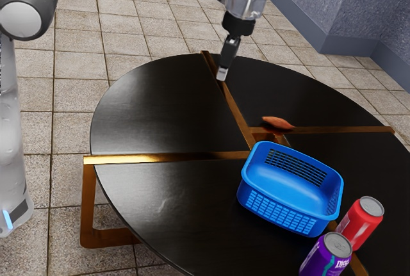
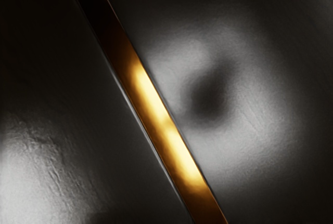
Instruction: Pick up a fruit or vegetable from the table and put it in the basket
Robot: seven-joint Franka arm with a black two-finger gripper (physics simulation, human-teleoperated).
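The gripper (image 1: 221, 73) hangs over the far part of the round table in the exterior view, apart from every object; how its fingers stand cannot be made out. An orange-brown sweet potato (image 1: 277, 123) lies by the wooden strip near the table's middle, toward the exterior view's right from the gripper. Nearer the camera stands the blue basket (image 1: 291, 188), upright, and its visible inside holds nothing. Below my hand, the wrist view has the dark tabletop (image 2: 260, 109) crossed by a shiny wooden strip (image 2: 151, 99).
A red can (image 1: 360, 221) and a purple can (image 1: 327, 256) stand beside the basket at the near edge, toward the exterior view's right. Wooden strips (image 1: 173, 157) divide the black round table (image 1: 160, 106). Walls rise behind it.
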